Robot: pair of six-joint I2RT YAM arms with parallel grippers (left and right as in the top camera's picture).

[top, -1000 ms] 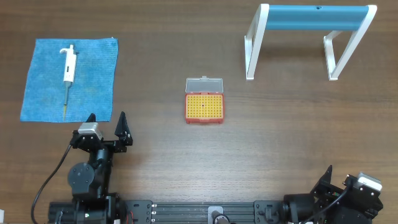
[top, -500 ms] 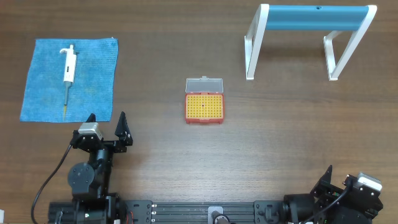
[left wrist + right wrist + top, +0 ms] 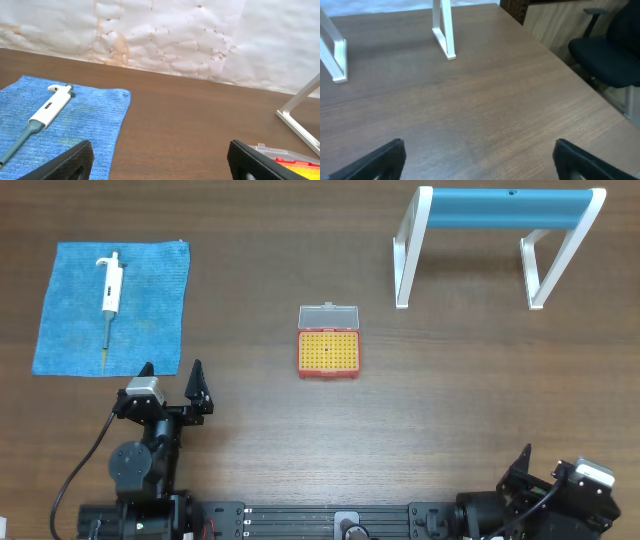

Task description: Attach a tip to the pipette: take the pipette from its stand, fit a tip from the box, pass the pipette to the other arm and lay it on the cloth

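Only the right hand is moving since earlier. Pipette [image 3: 108, 290] is lying on the cloth [image 3: 155, 295], just beyond the released left hand [image 3: 171, 370].

Looking down on your table [image 3: 250, 260], the tip box [image 3: 328, 352] sits close to its centre; the cloth [image 3: 150, 300] lies flat well off at ten o'clock from the box; the pipette [image 3: 108, 295] lies on the cloth, head toward twelve o'clock, tip toward six; the stand [image 3: 500, 210] is at two o'clock, well apart from the box; the left gripper [image 3: 172, 366] hangs at eight o'clock, near the cloth's corner closest to the arms; the right gripper [image 3: 480, 160] sits at four o'clock by the near edge, with the stand far ahead at about its twelve.
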